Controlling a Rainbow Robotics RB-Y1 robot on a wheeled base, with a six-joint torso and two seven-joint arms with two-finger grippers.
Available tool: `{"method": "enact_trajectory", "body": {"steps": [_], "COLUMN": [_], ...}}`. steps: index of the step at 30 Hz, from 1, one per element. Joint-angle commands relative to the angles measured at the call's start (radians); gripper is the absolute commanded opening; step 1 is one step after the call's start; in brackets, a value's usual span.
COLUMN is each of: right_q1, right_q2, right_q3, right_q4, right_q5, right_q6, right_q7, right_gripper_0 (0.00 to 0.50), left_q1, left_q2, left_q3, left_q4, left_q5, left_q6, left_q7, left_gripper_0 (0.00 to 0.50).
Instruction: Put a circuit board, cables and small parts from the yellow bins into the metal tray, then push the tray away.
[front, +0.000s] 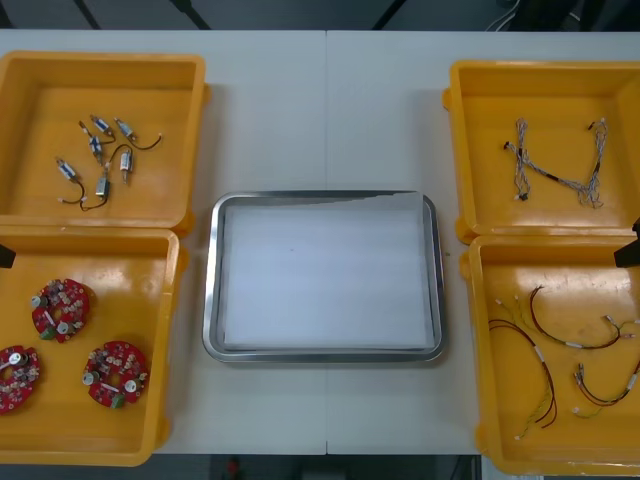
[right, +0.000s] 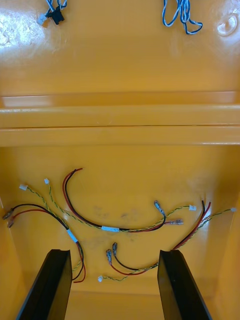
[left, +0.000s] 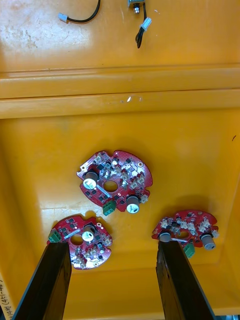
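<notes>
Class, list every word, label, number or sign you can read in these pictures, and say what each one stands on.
None can be read for certain.
Handwritten marks on a pale strip beside the left end effector: cut off and too small to read.
Round red circuit boards: any print is too small to read.
Yellow bins and metal tray: no markings visible.

Readable text: none.
Pale strip (left: 3, 299) outside the yellow bin (left: 120, 135) wall: dark handwritten marks, too small to read.
Circuit boards (left: 114, 181): any printing too fine to read.
</notes>
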Motion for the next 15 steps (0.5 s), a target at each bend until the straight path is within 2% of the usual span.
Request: {"method": "enact_trajectory", "body": {"steps": [1, 15], "right_q1": [-0.023, -0.023], "right_q2": [-0.042, -0.042], "right_q3": [0.007, 0.007], "right_q4": [-0.001, -0.001], "right_q5": [-0.002, -0.002], "right_q6": [0.003, 0.003], "right_q7": [0.009, 0.009], "right_gripper_0": [0.5, 0.5], "left_q1": [-0.028, -0.028], "left_q2": [0.041, 0.041], "left_q3": [0.005, 0.005], "left_q4": [-0.017, -0.017], "left_q5": [-0.01, -0.01], "left_q6": [0.007, 0.007], "left_q7": [-0.006, -0.006], "left_gripper_0": [0.5, 0.5]}}
